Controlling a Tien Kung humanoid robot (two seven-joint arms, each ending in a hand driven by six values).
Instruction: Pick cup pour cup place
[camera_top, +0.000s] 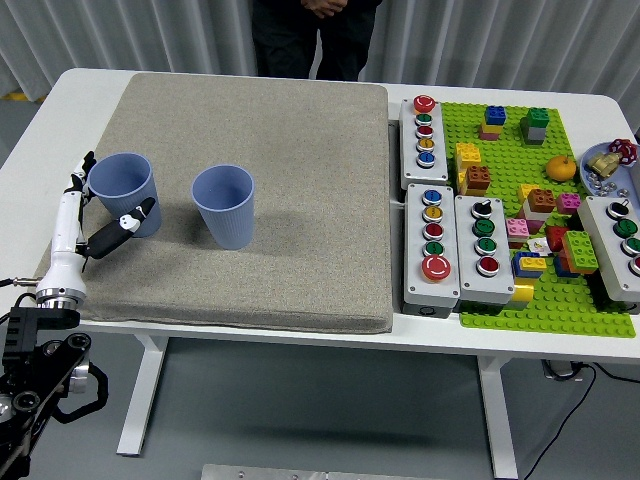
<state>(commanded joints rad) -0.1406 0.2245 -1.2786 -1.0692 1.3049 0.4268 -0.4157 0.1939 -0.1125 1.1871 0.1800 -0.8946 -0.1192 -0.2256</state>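
Two blue-grey plastic cups stand upright on the grey mat (300, 150). The left cup (122, 185) is near the mat's left edge, and the right cup (224, 203) stands a hand's width to its right. My left hand (102, 205) wraps the left cup from the left: the thumb lies across the cup's front and the fingertips (78, 170) curl behind its far left side. I can see inside both cups. My right hand is out of view.
Grey button boxes (432, 230) line the mat's right edge. Beyond them a green baseplate (560, 300) carries several toy bricks and a small orange. A person in dark clothes (315, 35) stands at the far side, hands off the table.
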